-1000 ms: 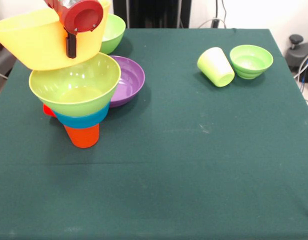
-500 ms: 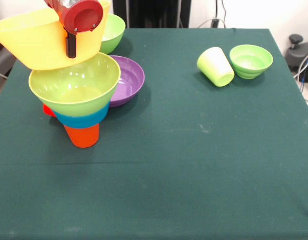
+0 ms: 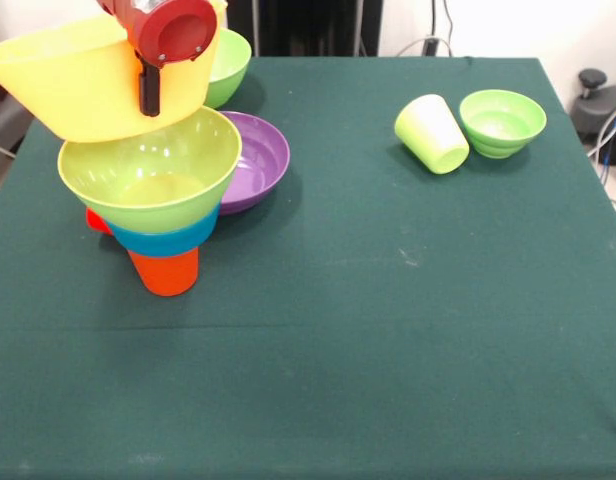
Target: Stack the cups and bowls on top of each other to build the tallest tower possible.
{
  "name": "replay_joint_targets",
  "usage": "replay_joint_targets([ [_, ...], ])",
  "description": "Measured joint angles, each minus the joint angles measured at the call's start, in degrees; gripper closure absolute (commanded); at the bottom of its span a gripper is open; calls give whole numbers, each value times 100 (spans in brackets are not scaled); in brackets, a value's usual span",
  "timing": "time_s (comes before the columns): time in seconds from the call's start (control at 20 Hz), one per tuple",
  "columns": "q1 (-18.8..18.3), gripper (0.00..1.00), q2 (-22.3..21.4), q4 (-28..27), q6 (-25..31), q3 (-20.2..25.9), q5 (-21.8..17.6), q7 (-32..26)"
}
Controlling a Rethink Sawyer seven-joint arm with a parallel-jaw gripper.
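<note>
Six bowls (image 3: 148, 180), three cups (image 3: 431, 133), one pincer (image 3: 148, 90)

Dark green tablecloth (image 3: 388, 330) (faint specks); cables (image 3: 613, 130) at its side.

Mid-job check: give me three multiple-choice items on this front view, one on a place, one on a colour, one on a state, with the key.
1. Where does the purple bowl sit?
A. beside the tower
B. next to the lime green cup
C. at the table's near edge

2. What colour is the cup at the tower's base?
A. lime green
B. orange
C. purple

3. How does the yellow bowl sit?
A. upside down on the table
B. nested inside the purple bowl
C. tilted, above the lime green bowl

Key: 1 A, it touches the stack's side. 2 B, orange shows below the blue bowl. 3 C, its rim slopes while the gripper is on it.
</note>
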Motion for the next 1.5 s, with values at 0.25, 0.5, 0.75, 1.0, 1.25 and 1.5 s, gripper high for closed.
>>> replay_joint_targets([
  [0.25,76,100,51,-270,234,1,1,0],
  [0.5,154,100,108,-639,559,10,0,0],
  [0.75,177,100,185,-942,788,9,-1,0],
  [1.0,177,100,260,-1137,822,9,0,0],
  [1.25,174,100,330,-1204,822,12,0,0],
  [1.5,157,100,491,-1350,823,15,0,0],
])
